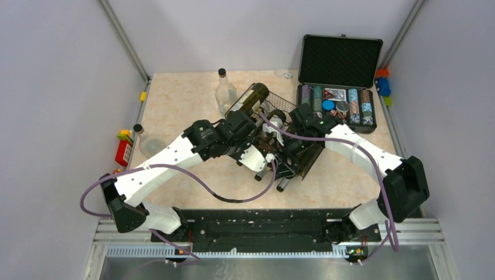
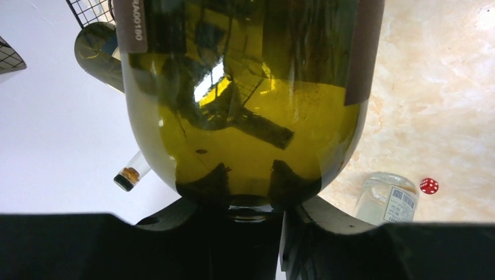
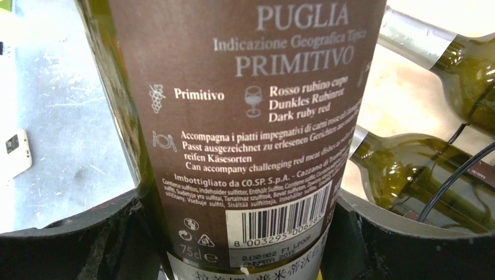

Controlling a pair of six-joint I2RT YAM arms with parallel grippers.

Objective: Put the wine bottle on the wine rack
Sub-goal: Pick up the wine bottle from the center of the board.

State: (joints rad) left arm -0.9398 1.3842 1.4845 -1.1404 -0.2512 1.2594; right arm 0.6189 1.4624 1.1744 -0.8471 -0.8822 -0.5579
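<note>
While left gripper (image 2: 248,205) and right gripper (image 3: 242,201) clamp the wine bottle (image 3: 245,116) at the mid-frame wine rack (image 1: 279,103), seating and release seemingly outstanding.

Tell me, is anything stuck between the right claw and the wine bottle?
No, nothing visible is in the way. The wine bottle sits right between the right claw's fingers, which close around its brown label on both sides. Two other bottles lie off to one side on the wine rack, not in between.
</note>
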